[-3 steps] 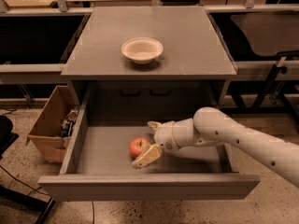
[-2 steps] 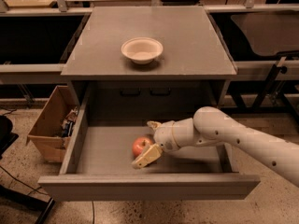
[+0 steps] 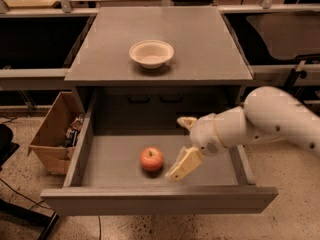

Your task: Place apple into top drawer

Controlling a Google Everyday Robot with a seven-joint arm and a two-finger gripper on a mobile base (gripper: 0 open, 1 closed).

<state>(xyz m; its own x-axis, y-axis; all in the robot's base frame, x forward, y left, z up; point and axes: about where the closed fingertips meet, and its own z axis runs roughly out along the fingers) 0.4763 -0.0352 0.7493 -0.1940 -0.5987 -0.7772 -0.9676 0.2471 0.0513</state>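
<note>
The red apple (image 3: 151, 158) with yellowish patches sits on the flat grey bottom of the open top drawer (image 3: 160, 199), left of centre. My gripper (image 3: 183, 145) is inside the drawer just to the right of the apple, apart from it. Its fingers (image 3: 183, 164) are spread open and hold nothing. The white arm reaches in from the right over the drawer's right wall.
A cream-white bowl (image 3: 151, 53) stands on the grey cabinet top (image 3: 200, 44) above the drawer. A brown cardboard box (image 3: 52, 134) with clutter stands on the floor at the drawer's left. Shelving and a dark tub are at the right.
The gripper has drawn back from the apple to the right; the apple still rests free on the drawer bottom.
</note>
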